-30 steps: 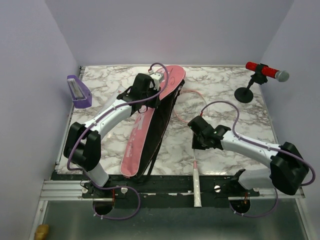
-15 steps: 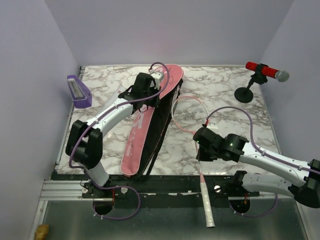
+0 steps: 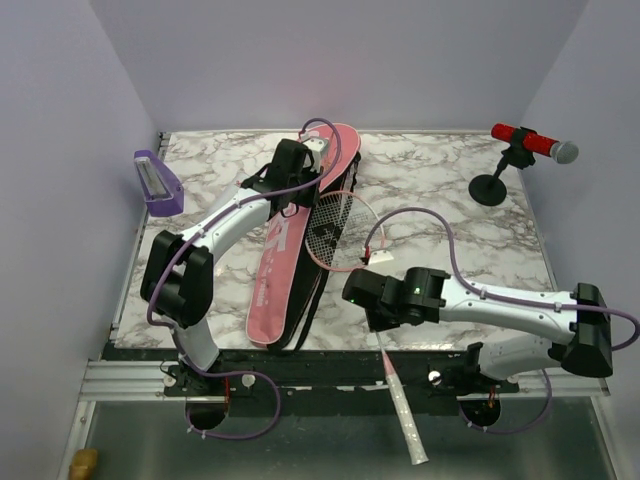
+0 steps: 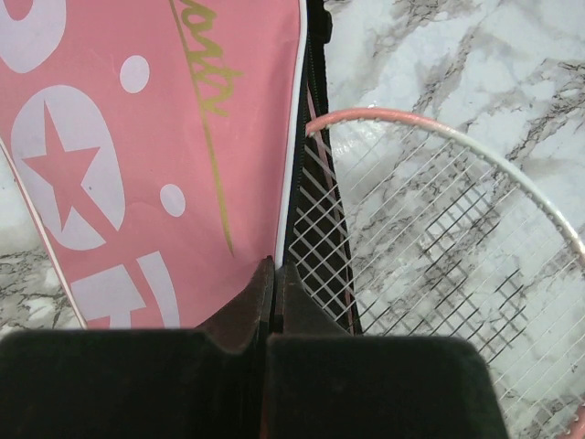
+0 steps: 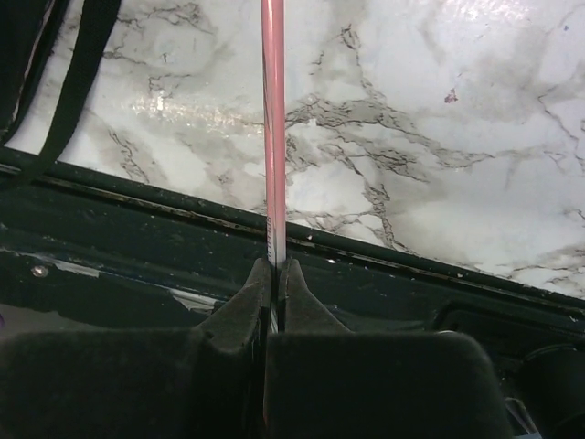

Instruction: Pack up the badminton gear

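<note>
The long pink bag (image 3: 283,262) with white lettering lies lengthwise left of the table's centre; it also shows in the left wrist view (image 4: 155,137). My left gripper (image 3: 300,190) is shut on the bag's black zipper edge (image 4: 276,270). The pink-framed racket's head (image 3: 335,228) lies at the bag's opening, its strings partly inside the black lining (image 4: 320,219). My right gripper (image 3: 378,318) is shut on the racket's thin pink shaft (image 5: 274,137) near the table's front edge. The pale handle (image 3: 403,420) sticks out past the edge. The shuttlecock and the white tube are out of view.
A red microphone on a black stand (image 3: 528,143) is at the back right. A small purple tray (image 3: 157,183) is at the back left edge. The dark front rail (image 5: 393,265) runs just beyond my right fingers. Purple walls enclose the table.
My right arm has swung left with the racket, carrying its head from right of the bag into the bag's opening. My left gripper stays shut on the bag's edge.
</note>
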Controlling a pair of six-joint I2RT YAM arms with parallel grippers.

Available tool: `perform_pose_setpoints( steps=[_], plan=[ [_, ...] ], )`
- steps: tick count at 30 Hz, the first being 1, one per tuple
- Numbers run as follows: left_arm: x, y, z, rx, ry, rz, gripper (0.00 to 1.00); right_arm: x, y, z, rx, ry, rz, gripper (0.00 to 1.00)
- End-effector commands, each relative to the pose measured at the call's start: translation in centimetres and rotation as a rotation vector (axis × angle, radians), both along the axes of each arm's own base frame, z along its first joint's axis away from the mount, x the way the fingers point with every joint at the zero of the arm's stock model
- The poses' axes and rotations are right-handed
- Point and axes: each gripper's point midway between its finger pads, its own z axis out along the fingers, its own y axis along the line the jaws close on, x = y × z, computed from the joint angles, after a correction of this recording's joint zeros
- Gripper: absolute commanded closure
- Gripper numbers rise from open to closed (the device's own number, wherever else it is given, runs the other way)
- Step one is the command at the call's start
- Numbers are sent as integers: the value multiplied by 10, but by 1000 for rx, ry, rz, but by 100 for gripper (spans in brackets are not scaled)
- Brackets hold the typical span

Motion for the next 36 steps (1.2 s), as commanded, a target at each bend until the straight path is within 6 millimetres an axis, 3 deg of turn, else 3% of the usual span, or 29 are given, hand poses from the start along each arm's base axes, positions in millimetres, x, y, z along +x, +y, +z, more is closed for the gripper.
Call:
perform_pose_setpoints(
  steps=[1,17,28,36],
  plan=[
    [6,-4,17,-29,-27,8,100,5,10,1,-37,-43,29,100],
    [-8,-8,26,-71,-31,-24,100,55,80,-10,-120,-164,80,100],
    [-22,-13,33,-112,-19,-64,100,125,96,-5,-35,-268,-117,100],
    [-39,-24,39,-175,11,-113,100,164,135,0,47,-291,-121,100]
  ],
)
